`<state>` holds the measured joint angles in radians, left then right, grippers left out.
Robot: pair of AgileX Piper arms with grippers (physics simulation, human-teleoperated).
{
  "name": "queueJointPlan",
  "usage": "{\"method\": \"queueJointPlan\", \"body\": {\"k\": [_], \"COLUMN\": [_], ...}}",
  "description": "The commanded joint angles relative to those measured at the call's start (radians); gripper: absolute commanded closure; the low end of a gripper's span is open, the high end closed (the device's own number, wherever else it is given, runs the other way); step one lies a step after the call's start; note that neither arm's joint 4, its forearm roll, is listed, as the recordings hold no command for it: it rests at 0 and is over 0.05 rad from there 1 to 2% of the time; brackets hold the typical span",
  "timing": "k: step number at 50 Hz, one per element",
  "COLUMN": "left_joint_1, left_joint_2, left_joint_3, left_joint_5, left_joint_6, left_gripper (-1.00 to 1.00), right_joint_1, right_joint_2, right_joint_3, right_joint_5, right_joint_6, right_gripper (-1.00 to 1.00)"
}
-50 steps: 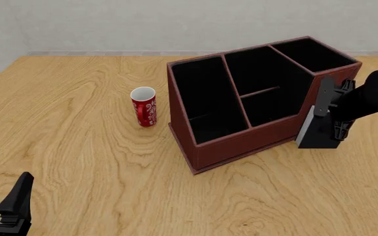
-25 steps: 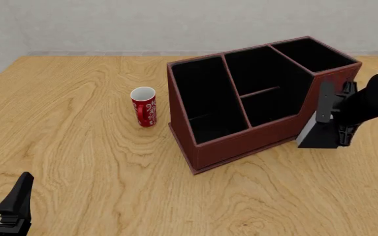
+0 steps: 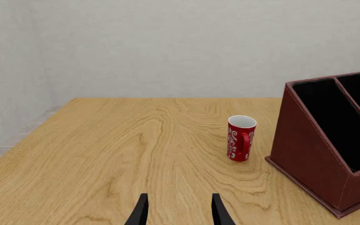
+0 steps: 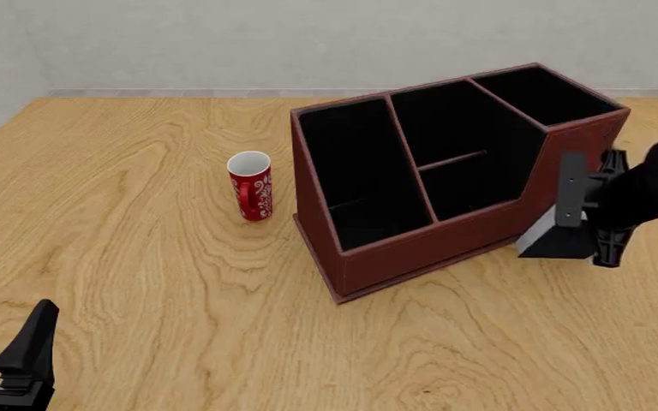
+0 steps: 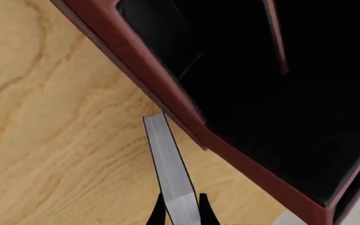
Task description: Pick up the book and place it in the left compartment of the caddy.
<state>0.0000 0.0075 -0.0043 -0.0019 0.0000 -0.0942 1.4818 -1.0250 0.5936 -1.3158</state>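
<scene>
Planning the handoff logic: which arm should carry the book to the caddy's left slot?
Right. Its pincer is shut on the book, beside the caddy. The left pincer is open, empty, at the near table edge.

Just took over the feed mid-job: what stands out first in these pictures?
The large dark red-brown leather-like caddy with black compartments dominates mid-table. At its right end, the right hand is shut on the black hardcover book, held tilted. A small red patterned cup stands left of the caddy; the left hand waits open near the table's front-left corner.
</scene>
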Motion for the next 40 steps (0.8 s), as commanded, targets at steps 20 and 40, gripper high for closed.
{"method": "queueJointPlan", "body": {"k": [20, 40], "left_joint_1": [0.000, 0.000], "left_joint_2": [0.000, 0.000], "left_joint_3": [0.000, 0.000], "left_joint_5": [0.000, 0.000], "left_joint_6": [0.000, 0.000], "left_gripper": [-1.00, -1.00], "right_joint_1": [0.019, -0.007], "right_joint_2": [-0.124, -0.273], "right_joint_3": [0.141, 0.233], "right_joint_5": [0.083, 0.143], "right_joint_6": [0.034, 0.033], "right_gripper": [1.00, 1.00]}}
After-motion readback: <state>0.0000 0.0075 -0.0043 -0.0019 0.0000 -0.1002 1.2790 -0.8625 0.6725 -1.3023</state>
